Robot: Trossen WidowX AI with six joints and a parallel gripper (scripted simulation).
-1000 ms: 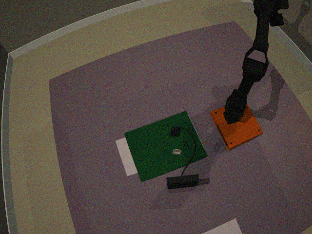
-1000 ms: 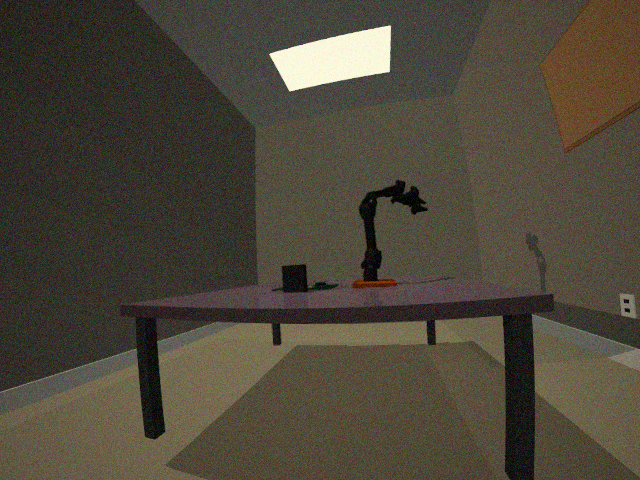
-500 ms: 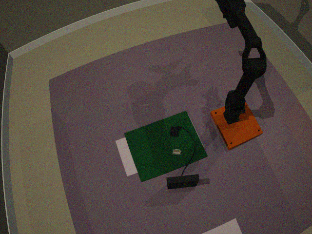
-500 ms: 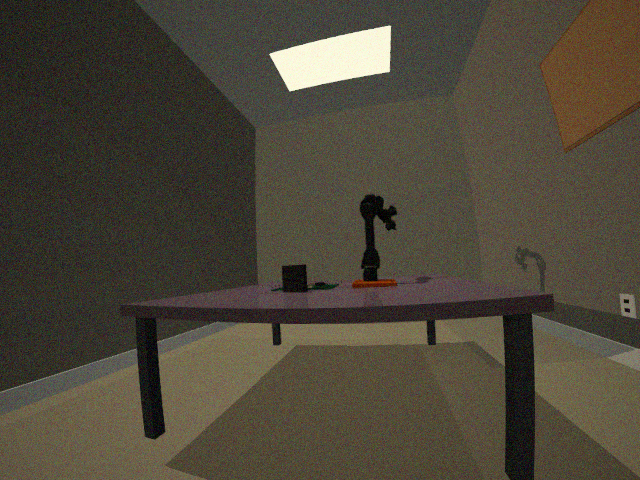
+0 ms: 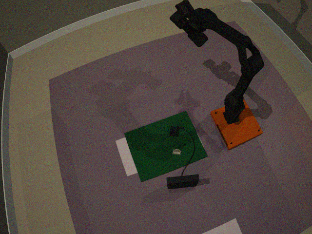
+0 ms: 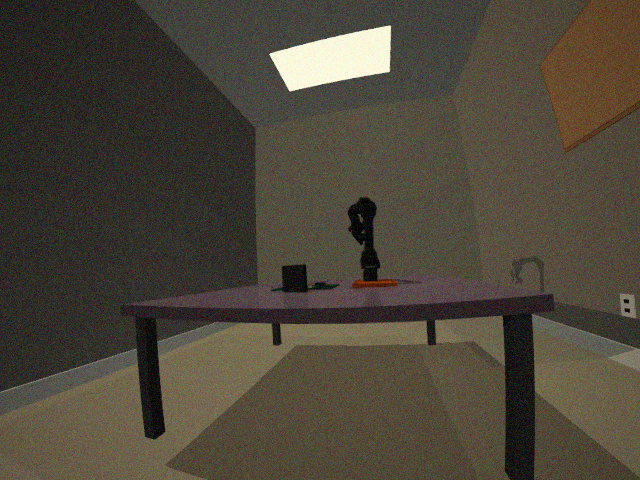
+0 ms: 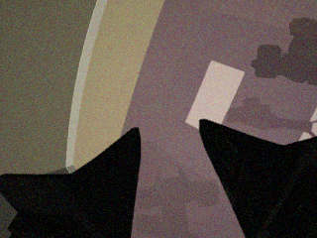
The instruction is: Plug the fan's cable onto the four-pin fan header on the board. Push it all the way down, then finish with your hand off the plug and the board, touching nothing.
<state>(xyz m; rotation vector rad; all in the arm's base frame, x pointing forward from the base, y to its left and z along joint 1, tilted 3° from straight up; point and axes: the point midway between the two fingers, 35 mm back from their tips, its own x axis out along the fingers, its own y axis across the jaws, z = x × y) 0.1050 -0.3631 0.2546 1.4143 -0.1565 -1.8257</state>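
Observation:
The green board [image 5: 151,161] [image 6: 330,286] lies flat on the table. A small black block [image 5: 174,131] [image 6: 320,283], apparently the plug, sits on its upper right part. A thin black cable [image 5: 194,146] curves from it to the black fan body [image 5: 182,181] [image 6: 294,277] beside the board. A small pale connector [image 5: 176,151], apparently the fan header, stands apart from the block, with no plug on it. My gripper [image 7: 169,129] is partly open, with nothing between its fingers. It is high in the air, far from the board and plug. Pins are too small to make out.
The orange base plate [image 5: 242,137] [image 6: 374,283] under the arm is right of the board in the top view. A pale rectangle [image 5: 126,157] shows at the board's left edge, another [image 5: 225,227] at the bottom. The fan body stands upright at the board's near edge.

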